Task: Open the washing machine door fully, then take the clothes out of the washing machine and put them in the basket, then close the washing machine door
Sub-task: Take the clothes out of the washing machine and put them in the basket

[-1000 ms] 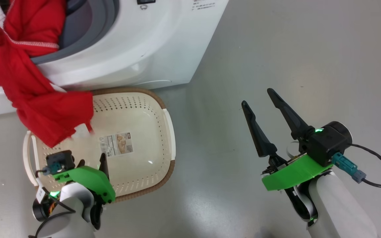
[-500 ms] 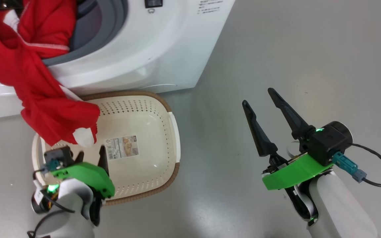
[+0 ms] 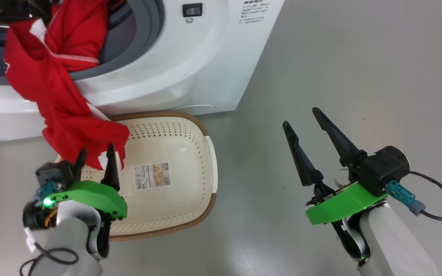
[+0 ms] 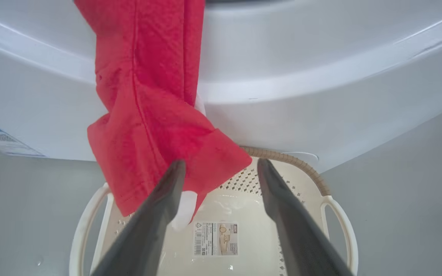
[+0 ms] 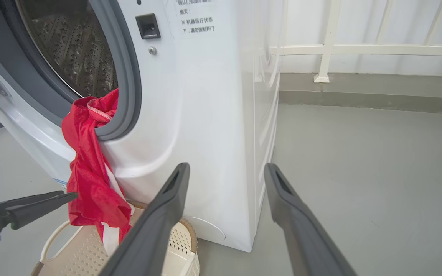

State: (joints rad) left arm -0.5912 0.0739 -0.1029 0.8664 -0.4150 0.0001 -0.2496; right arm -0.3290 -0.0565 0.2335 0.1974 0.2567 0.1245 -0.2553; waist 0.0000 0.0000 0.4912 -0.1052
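Red clothes (image 3: 63, 103) drooping from the washing machine (image 3: 190, 69)
Bright red fabric with white trim hangs over the white front, its hem just ahead of the left pincer (image 3: 96, 149), whose fingers are spread wide and grip nothing, with the basket (image 3: 159, 114) beneath; the right pincer (image 3: 300, 117), well aside, gapes empty too.

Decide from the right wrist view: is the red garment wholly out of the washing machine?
No, the red garment hangs over the grey rubber ring, its lower end dangling over the basket.
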